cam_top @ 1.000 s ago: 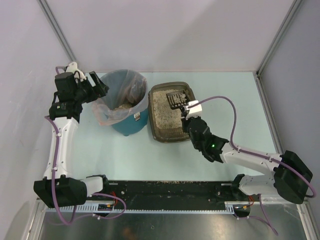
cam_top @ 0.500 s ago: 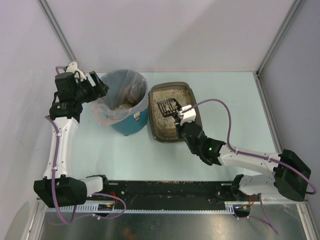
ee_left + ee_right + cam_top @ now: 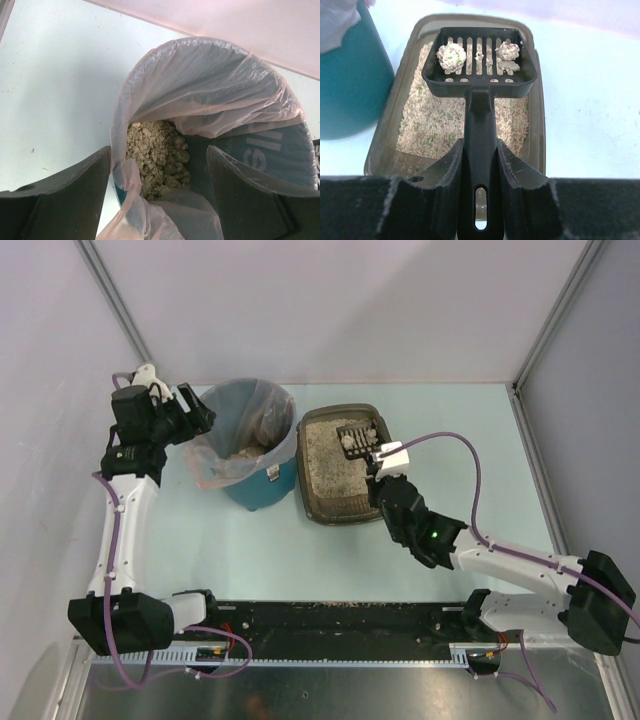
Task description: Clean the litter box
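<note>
The grey-brown litter box (image 3: 330, 502) with beige granules lies right of the bin; it also shows in the right wrist view (image 3: 536, 125). My right gripper (image 3: 380, 462) is shut on the handle of a black slotted scoop (image 3: 480, 60) and holds it level over the far half of the box (image 3: 480, 155). Two pale clumps (image 3: 451, 57) rest on the scoop's slots. My left gripper (image 3: 200, 412) is open at the bin's left rim. In the left wrist view the liner's edge hangs between its jaws (image 3: 159, 165).
A round teal bin (image 3: 262, 490) with a clear plastic liner (image 3: 210, 85) stands left of the box, with clumped litter (image 3: 155, 155) inside. Grey walls close the back and both sides. A black rail runs along the near edge (image 3: 330, 625).
Half a second ago the scoop was tilted down into the litter, nearer the left. It is now raised and level, carrying clumps. The left arm has not moved.
</note>
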Motion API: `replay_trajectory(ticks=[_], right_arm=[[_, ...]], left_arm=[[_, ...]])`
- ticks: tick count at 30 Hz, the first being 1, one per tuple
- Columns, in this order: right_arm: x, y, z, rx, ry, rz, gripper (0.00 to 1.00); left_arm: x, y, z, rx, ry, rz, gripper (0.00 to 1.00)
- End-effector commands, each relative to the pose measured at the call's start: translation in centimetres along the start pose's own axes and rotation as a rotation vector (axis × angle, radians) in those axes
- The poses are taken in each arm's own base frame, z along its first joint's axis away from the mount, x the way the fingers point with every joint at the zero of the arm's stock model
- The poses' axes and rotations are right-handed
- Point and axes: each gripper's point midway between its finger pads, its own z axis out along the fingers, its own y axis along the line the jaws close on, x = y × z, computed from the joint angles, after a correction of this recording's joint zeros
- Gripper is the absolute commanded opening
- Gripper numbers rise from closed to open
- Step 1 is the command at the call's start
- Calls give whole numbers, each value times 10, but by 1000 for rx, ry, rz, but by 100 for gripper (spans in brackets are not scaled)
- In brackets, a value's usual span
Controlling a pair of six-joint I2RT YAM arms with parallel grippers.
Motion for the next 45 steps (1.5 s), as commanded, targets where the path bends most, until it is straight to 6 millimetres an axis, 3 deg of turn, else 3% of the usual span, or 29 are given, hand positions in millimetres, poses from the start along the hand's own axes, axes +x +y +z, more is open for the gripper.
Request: replay_trajectory(ticks=[1, 11, 13, 18, 27, 35, 43, 45], right_arm=[[-65, -7, -15, 58, -117, 40, 0], [-139, 25, -26, -27, -236, 47, 0], [-154, 39, -25, -80, -258, 36, 0], [-173, 64, -20, -155, -302, -26, 0], [-188, 106, -4, -261, -346, -138, 0], [-189, 126, 2, -325, -384, -349, 0], [-179, 149, 6, -333, -433, -602, 0], [-179, 147, 7, -269, -442, -709, 0]], left_arm=[[25, -5, 2, 34, 73, -7, 79], [35, 7, 4, -18, 81, -2, 74], [39, 11, 5, -32, 89, -4, 74], [36, 7, 3, -20, 79, -1, 57], [31, 1, -4, -2, 55, 23, 28], [25, 0, -7, -2, 39, 30, 1], [21, -1, -10, -1, 27, 44, 0], [18, -1, -11, -4, 17, 48, 0]])
